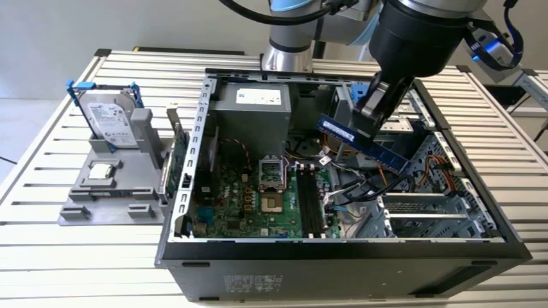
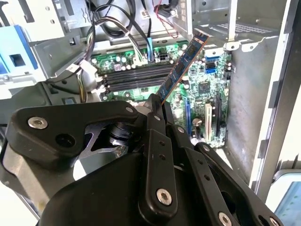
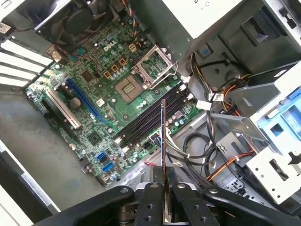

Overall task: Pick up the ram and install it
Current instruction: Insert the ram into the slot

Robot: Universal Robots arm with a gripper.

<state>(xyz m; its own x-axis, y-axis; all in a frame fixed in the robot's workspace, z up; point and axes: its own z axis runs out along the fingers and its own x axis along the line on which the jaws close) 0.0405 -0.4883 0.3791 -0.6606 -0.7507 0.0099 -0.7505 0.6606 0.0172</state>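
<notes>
My gripper (image 1: 364, 120) is shut on the ram (image 1: 366, 146), a long dark blue stick that hangs tilted in the air above the open computer case, over the cables beside the motherboard (image 1: 244, 205). In the second wrist view the ram (image 2: 183, 63) juts out from the fingers (image 2: 155, 136) toward the board. The first wrist view has the ram (image 3: 163, 141) edge-on, rising from my gripper (image 3: 164, 186) in front of the black memory slots (image 3: 150, 117). Those slots (image 1: 308, 202) lie below the ram and toward the exterior view's left of it.
The case's metal walls (image 1: 342, 247) ring the motherboard. Loose cables (image 3: 197, 146) and a drive cage (image 1: 428, 212) lie under the ram. A CPU socket (image 1: 269, 173) sits beside the slots. Outside the case stand a hard drive (image 1: 111, 119) on a grey holder and a green expansion card (image 1: 179, 163).
</notes>
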